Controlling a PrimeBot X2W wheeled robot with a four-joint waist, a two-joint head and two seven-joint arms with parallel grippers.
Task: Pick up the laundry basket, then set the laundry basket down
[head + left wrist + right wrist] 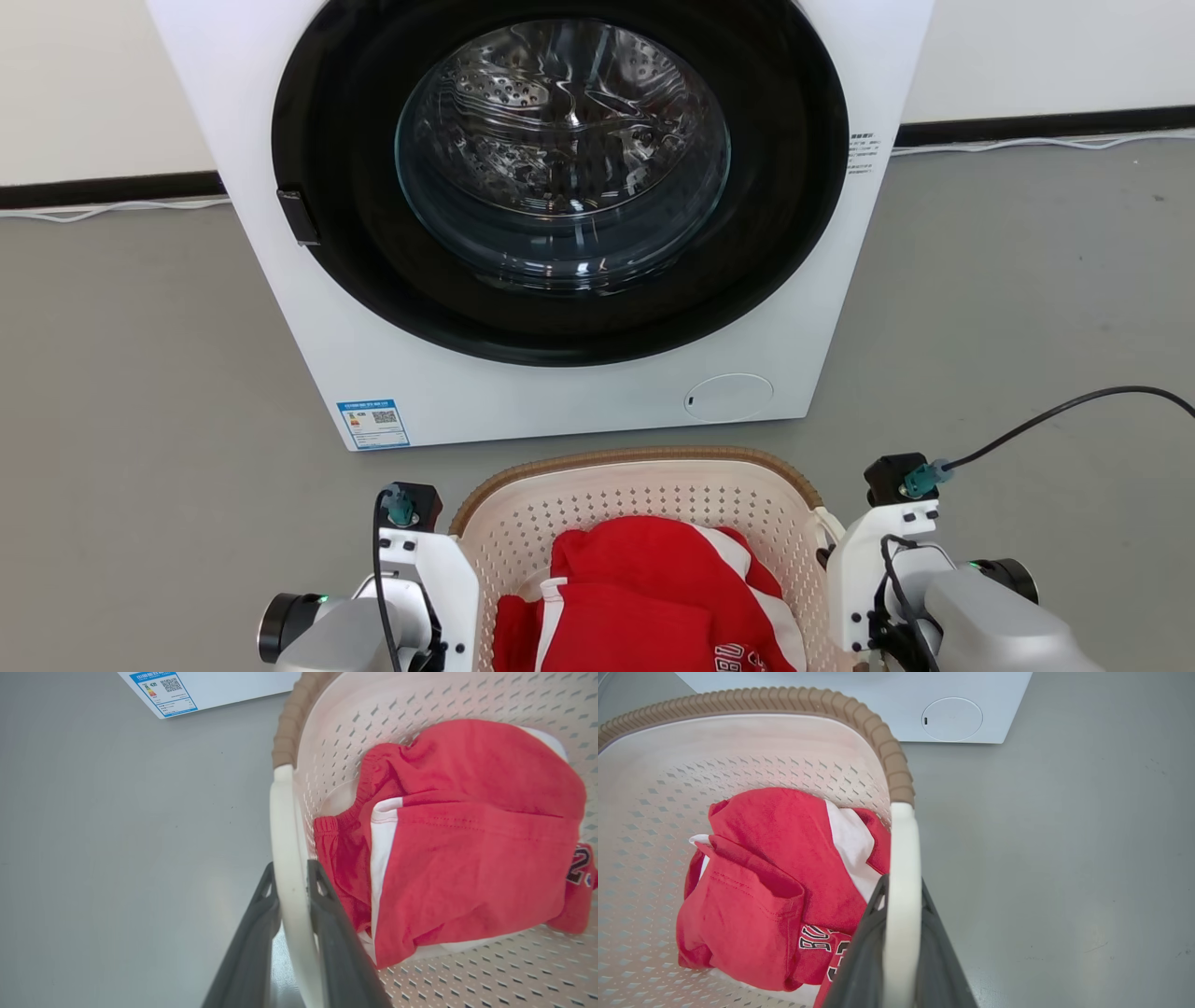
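White washing machine on grey floor against pale wall

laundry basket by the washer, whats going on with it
The robot holds the laundry basket by both sides: left gripper shut on one white side handle, right gripper on the other handle. Inside lies red clothing. The basket is right in front of the washing machine; whether it is off the floor cannot be told.

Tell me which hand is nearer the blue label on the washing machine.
Left. The left hand clamps the laundry basket handle nearest the blue label; the right hand clamps the opposite handle, across the basket.
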